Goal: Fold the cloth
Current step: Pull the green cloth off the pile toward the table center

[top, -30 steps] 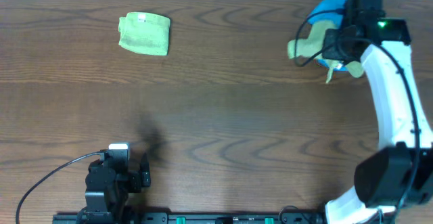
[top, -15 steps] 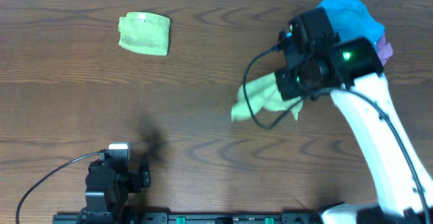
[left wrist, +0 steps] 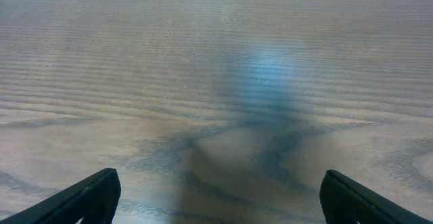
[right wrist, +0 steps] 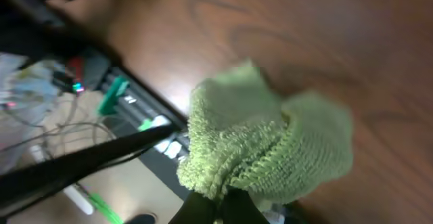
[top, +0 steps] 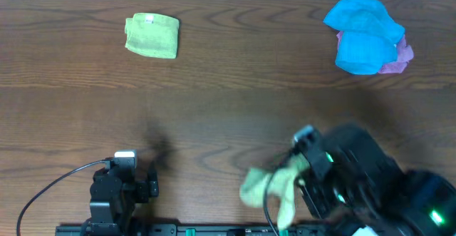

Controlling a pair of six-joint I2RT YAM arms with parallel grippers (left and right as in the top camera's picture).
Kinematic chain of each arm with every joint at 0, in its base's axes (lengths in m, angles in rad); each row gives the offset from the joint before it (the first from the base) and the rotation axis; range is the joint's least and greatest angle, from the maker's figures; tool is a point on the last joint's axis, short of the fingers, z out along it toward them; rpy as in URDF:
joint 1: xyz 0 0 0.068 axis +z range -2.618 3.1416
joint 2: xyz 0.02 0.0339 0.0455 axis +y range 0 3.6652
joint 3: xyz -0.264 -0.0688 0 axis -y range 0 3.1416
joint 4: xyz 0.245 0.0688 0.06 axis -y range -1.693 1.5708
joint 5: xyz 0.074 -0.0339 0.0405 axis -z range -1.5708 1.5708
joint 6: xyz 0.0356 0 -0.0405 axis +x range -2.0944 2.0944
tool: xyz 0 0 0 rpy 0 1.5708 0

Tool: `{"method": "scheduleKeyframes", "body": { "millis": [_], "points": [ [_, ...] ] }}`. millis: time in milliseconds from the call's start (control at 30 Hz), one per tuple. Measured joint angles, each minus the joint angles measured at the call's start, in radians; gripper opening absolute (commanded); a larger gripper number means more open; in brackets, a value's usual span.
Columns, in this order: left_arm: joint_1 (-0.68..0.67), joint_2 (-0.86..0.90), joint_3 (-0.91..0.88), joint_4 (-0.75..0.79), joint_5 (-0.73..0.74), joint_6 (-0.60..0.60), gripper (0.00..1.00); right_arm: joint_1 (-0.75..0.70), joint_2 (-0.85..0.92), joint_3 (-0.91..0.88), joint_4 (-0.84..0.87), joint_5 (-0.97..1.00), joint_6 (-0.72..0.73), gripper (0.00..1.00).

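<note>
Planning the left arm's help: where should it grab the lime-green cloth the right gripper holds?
Probably the free bunched lobe of the cloth pointing left, away from the right gripper; come from the left, where the left gripper sits open.

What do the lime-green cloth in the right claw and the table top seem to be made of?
Lime-green cloth: probably terry cotton or microfibre, matte; small loops and a fuzzy edge show.
Table top: wood or wood-look laminate, dark brown, slight sheen; grain lines and a pale reflection show.
</note>
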Motion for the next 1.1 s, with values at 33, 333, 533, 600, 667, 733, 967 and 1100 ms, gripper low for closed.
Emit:
{"method": "scheduleKeyframes", "body": {
  "millis": [33,333,533,600,667,733,967,1100],
  "points": [
    [0.0,0.0,0.0,0.0,0.0,0.0,0.95,0.018,-0.019,0.0,-0.003,-0.003,0.021,0.01],
    [0.0,0.0,0.0,0.0,0.0,0.0,0.95,0.058,0.067,0.0,0.111,0.061,0.122,0.01],
    [0.0,0.0,0.0,0.0,0.0,0.0,0.95,0.05,0.348,-0.001,0.428,0.187,0.1,0.05],
    [0.0,0.0,0.0,0.0,0.0,0.0,0.95,0.03,0.465,-0.003,0.597,0.243,0.084,0.28],
    [0.0,0.0,0.0,0.0,0.0,0.0,0.95,-0.01,0.6,0.0,0.814,0.314,0.058,0.5],
    [0.0,0.0,0.0,0.0,0.0,0.0,0.96,-0.06,0.731,0.026,0.932,0.374,0.041,0.69],
    [0.0,0.0,0.0,0.008,0.0,0.0,0.95,-0.154,0.866,0.182,0.806,0.463,0.009,0.76],
    [0.0,0.0,0.0,0.009,0.013,0.005,0.95,-0.154,0.813,0.246,0.682,0.433,-0.006,0.75]
  ]
}}
